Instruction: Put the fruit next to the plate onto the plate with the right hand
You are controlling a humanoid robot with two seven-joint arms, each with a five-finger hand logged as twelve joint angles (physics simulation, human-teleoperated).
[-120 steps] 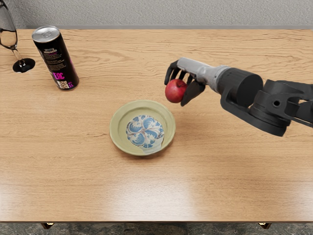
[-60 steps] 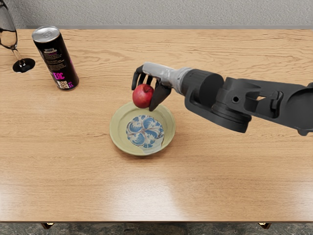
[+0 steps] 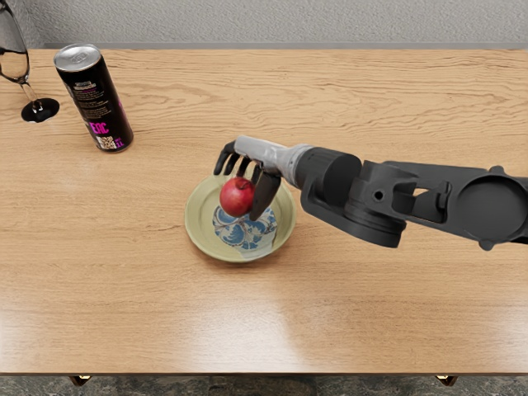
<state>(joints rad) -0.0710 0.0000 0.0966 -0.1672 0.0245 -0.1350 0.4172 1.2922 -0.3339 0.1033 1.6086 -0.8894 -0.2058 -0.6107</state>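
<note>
The right hand (image 3: 247,167) held the red apple (image 3: 237,196) in its curled fingers over the middle of the plate (image 3: 196,224), so the carrying looked nearly done. I could not tell whether the fruit already touched the plate, and letting go was still left. The can (image 3: 93,97) and the wine glass (image 3: 23,70) stood well apart at the far left, so the way back to the right looked free.

Apple (image 3: 236,196) over plate (image 3: 196,223); can (image 3: 93,97) behind-L

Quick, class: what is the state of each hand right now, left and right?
Left hand: not in view.
Right hand: closed on the red apple, over the plate.
</note>
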